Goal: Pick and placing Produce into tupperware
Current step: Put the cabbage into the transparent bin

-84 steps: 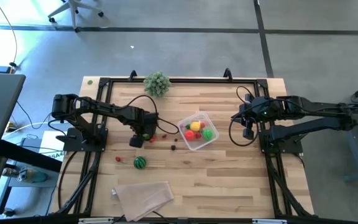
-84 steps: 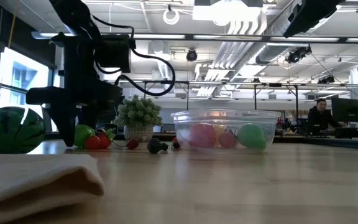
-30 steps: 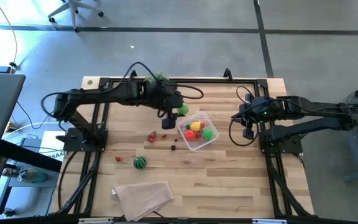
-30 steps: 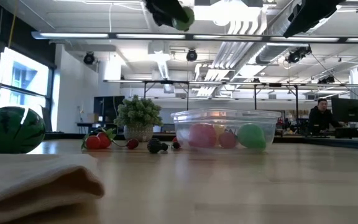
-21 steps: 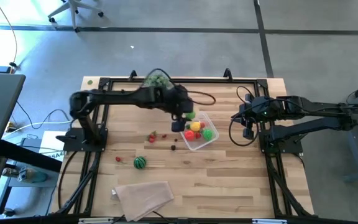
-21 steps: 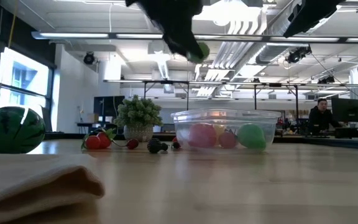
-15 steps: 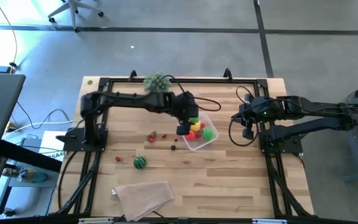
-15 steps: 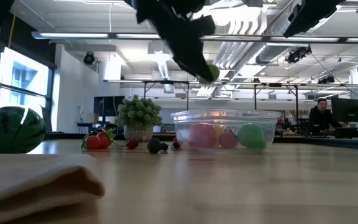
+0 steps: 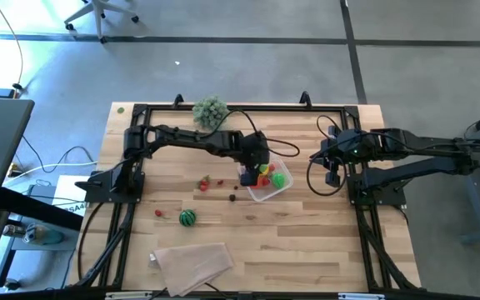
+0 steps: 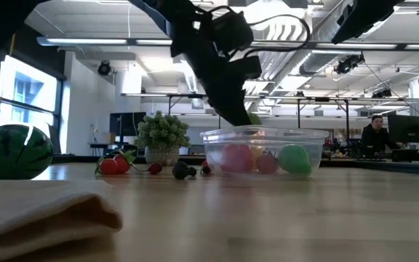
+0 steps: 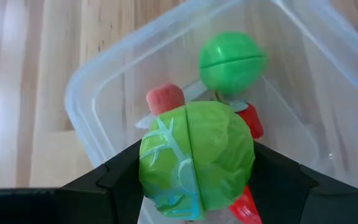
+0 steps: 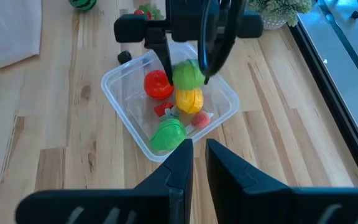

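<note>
My left gripper (image 9: 252, 172) hangs over the far left part of the clear tupperware (image 9: 275, 190), shut on a light green, veined, cabbage-like toy (image 11: 194, 158). In the low view that toy (image 10: 253, 119) sits at the level of the tupperware's rim. The tupperware holds a red piece (image 12: 156, 84), a yellow piece (image 12: 189, 99) and a green ball (image 11: 232, 62). Other produce lies on the table to its left: a striped watermelon ball (image 9: 188, 218) and small red pieces (image 9: 205, 183). My right gripper (image 12: 199, 155) waits shut, raised over the table's right side. My left gripper pinches the green toy between its two fingers, one finger (image 11: 120, 180) on each of two opposite sides (image 11: 149, 168). The fingers slant down from the table's left. The toy is lifted clear, just above the pieces in the tupperware.
A folded beige cloth (image 9: 192, 262) lies near the front edge on the left. A bushy grey-green plant (image 9: 211, 111) stands at the far edge. A small dark piece (image 9: 233, 197) lies just left of the tupperware. Bare wood shows in front of the tupperware.
My left gripper has carried the green toy toward the table's right and near side and down, from high above the plant's side to the tupperware's rim, tipping more steeply downward. It has stayed shut on the toy. The right arm has kept still.
</note>
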